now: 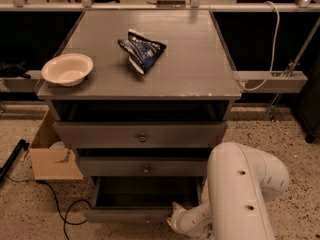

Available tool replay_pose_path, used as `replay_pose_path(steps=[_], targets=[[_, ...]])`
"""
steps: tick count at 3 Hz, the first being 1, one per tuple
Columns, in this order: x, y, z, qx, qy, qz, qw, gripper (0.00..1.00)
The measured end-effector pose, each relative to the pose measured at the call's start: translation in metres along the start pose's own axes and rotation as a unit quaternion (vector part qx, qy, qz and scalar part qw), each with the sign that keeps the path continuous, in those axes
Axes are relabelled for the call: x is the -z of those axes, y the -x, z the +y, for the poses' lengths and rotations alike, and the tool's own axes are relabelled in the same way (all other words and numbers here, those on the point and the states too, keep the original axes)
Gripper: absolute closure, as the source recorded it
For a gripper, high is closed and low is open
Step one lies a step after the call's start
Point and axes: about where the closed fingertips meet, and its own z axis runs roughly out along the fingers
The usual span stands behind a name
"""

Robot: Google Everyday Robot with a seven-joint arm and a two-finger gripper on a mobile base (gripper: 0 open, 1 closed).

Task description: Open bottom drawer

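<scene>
The bottom drawer (125, 215) sits lowest in the grey cabinet and stands pulled out. Its front panel is forward of the two fronts above it and its dark inside is open to view. The claw (176, 218) is down at the right end of that front panel, right against its edge. Whether it is spread or pressed together cannot be told from here. The white arm (245, 194) bulks large at lower right, filling the floor space beside the cabinet's right corner.

Above, the middle drawer (145, 168) is out slightly, and the top drawer (142, 134) a little as well, each with a dark gap over its front.

Up on the tabletop (200, 69), a white bowl (67, 69) sits hard by the left front corner, its rim close to the edge. A blue snack bag (142, 53) lies near the middle, well apart from the bowl, with bare surface to its right.

On the speckled floor (260, 134) to the left, a cardboard box (52, 159) rests just beside the cabinet, and a black cable (60, 209) loops near the drawer's left corner.
</scene>
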Motion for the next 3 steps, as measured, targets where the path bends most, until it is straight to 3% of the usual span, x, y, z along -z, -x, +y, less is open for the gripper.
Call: replay_pose_path(steps=[2, 3], targets=[[0.0061, -0.0029, 0.0082, -0.006, 0.0, -0.001, 1.0, 1.0], [0.0063, 0.0, 0.0057, 0.005, 0.008, 0.007, 0.9999, 1.0]])
